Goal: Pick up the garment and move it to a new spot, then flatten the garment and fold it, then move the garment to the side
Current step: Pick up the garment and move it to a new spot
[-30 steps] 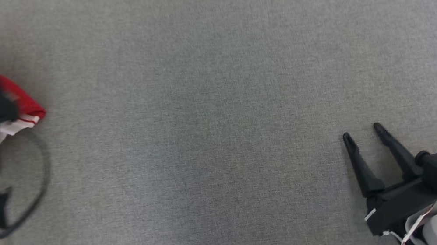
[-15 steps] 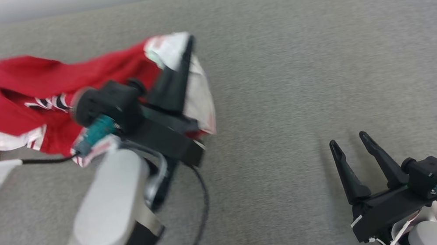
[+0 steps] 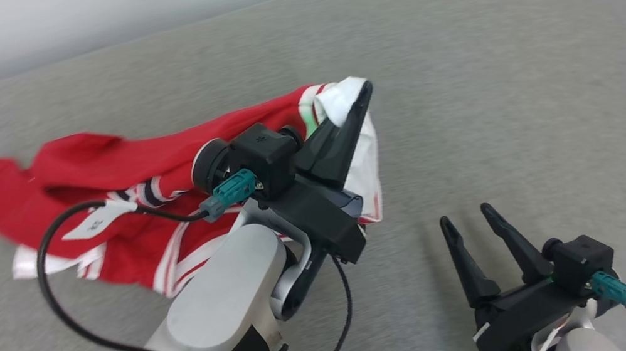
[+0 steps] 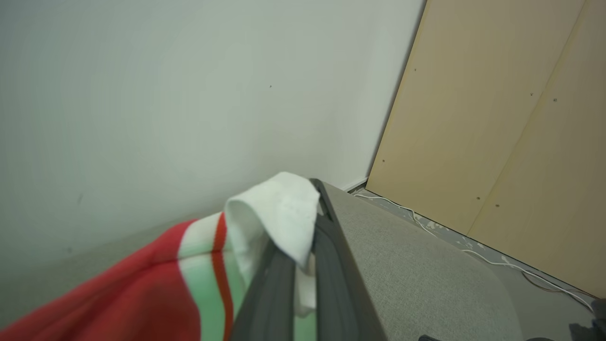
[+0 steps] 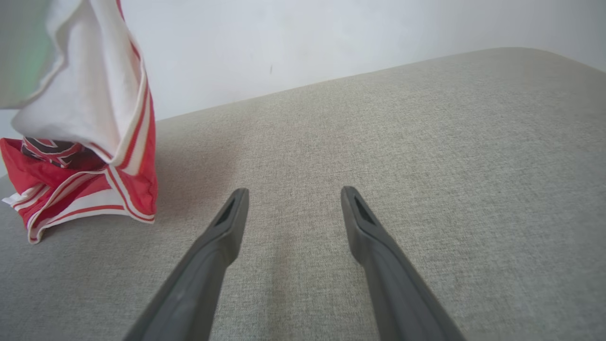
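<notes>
**Left gripper pinching garment edge aloft; right gripper spread and empty**

We found the left gripper (image 3: 362, 98) raised above the grey upholstered surface (image 3: 493, 75), its two dark fingers pressed together on a white edge of the red-and-white garment (image 3: 114, 164). The pale left forearm (image 3: 226, 304) rose from the lower left of the head view and angled up and to the right, with the wrist cocked so the fingers pointed up and away from the robot. A black cable (image 3: 50, 295) looped loosely beside that forearm.

In the left wrist view, we saw the white hem folded over the fingertips (image 4: 326, 222), with the red body of the garment (image 4: 118, 298) trailing down to the left. A pale wall (image 4: 142, 94) and a tan wooden panel (image 4: 497, 118) stood behind.

The garment hung from the pinched edge and draped leftward. Its lower part lay bunched on the surface at the left of the head view.

The right gripper (image 3: 466, 215) sat low at the lower right, well apart from the garment, with its fingers pointing up the view. In the right wrist view, its jaws (image 5: 293, 193) stood spread with nothing between them. The garment (image 5: 94, 94) hung to their upper left.
</notes>
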`<state>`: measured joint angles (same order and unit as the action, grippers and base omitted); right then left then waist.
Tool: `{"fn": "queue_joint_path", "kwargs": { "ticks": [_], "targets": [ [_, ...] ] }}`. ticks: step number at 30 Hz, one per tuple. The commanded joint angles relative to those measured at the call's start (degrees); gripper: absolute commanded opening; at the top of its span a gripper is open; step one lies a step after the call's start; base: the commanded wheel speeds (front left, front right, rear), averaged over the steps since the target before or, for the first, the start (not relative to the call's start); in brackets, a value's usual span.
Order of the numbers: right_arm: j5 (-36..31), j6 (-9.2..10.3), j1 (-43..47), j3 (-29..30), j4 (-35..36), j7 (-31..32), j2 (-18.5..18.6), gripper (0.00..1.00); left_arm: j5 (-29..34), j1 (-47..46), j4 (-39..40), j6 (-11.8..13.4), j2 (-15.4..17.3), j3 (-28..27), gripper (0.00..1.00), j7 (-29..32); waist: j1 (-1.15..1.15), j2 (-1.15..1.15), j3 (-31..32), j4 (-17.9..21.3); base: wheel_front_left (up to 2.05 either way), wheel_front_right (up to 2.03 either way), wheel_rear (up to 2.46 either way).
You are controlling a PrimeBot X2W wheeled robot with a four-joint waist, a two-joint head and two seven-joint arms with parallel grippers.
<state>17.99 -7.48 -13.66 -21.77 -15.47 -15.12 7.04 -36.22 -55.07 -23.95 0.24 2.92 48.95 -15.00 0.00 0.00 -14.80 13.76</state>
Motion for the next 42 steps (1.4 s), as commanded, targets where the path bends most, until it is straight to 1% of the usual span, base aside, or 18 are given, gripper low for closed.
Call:
{"fn": "queue_joint_path", "kwargs": {
  "ticks": [1,2,3,4,5,10,13,16,19,25,28,33,38,42],
  "targets": [
    [0.4,-0.02,-0.8,-0.2,0.3,0.0,-0.3,1.00,-0.3,-0.8,-1.2,0.4,0.0,0.8,0.00,-0.3,0.00,0.00,0.4,4.8,0.00,0.00,0.00],
    [0.4,-0.02,-0.9,-0.4,0.4,0.0,-0.5,1.00,-0.8,-1.0,-2.8,0.9,0.0,1.2,0.00,-0.3,0.00,0.00,0.4,5.6,0.00,0.00,0.00],
    [0.4,-0.02,-0.9,-0.4,0.5,0.0,-0.6,1.00,-1.2,-1.2,-3.9,1.0,0.0,1.4,0.06,-0.3,0.00,0.00,0.4,6.1,0.00,0.00,0.00],
    [0.4,-0.02,-0.8,-0.7,0.6,0.0,-0.8,1.00,-0.9,-1.7,-5.0,1.4,0.0,1.5,0.42,-0.3,0.00,0.00,0.4,6.6,0.00,0.00,0.00],
    [0.4,-0.02,-0.7,-0.7,0.7,0.0,-0.9,1.00,-0.6,-1.6,-6.1,1.6,0.0,1.5,1.00,-0.3,0.00,0.00,0.4,6.8,0.00,0.00,0.00],
    [0.1,-0.02,0.2,0.3,0.8,0.0,-0.8,1.00,1.5,0.8,-9.9,2.8,0.0,0.3,1.00,-0.3,0.00,0.00,1.2,6.0,0.00,0.00,0.00],
    [-0.1,-0.02,0.2,0.8,0.9,0.0,-0.7,1.00,2.5,1.9,-11.8,2.8,0.1,0.0,1.00,-0.3,0.00,0.00,1.6,5.1,0.00,0.00,0.00],
    [-0.3,-0.02,0.4,0.8,1.1,0.0,-0.5,1.00,4.4,3.3,-13.2,2.9,0.0,-2.1,1.00,-0.3,0.00,0.00,2.5,3.5,0.00,0.00,0.00],
    [-0.4,-0.02,0.8,0.8,1.2,0.0,-0.1,1.00,7.6,5.8,-13.2,4.0,0.4,-5.3,1.00,-0.3,0.00,0.00,3.7,1.8,0.00,0.00,0.00],
    [-0.9,-0.02,2.0,0.5,1.2,0.0,0.6,1.00,14.3,14.1,-8.7,7.1,2.5,-13.5,1.00,-0.3,0.00,0.00,6.4,-1.8,0.00,0.00,0.00],
    [-0.9,-0.02,2.7,0.6,1.0,0.0,0.9,1.00,17.4,18.9,-6.0,7.8,3.4,-17.0,1.00,-0.3,0.00,0.00,7.8,-3.9,0.00,0.00,0.00],
    [-0.9,-0.02,3.9,1.5,0.6,0.0,1.3,1.00,21.3,27.0,-1.0,8.9,4.4,-22.8,1.00,-0.3,0.00,0.00,9.2,-7.2,0.00,0.00,0.00],
    [-1.0,-0.02,4.2,2.0,0.2,0.0,1.3,1.00,24.9,35.7,4.7,9.2,5.4,-28.4,1.00,-0.3,0.00,0.00,9.6,-10.7,0.00,0.00,0.00],
    [-1.4,-0.02,3.7,3.6,-0.1,0.0,1.1,1.00,27.5,40.8,9.1,9.6,5.3,-32.8,1.00,-0.3,0.00,0.00,9.3,-13.2,0.00,0.00,0.00]
  ]
}}
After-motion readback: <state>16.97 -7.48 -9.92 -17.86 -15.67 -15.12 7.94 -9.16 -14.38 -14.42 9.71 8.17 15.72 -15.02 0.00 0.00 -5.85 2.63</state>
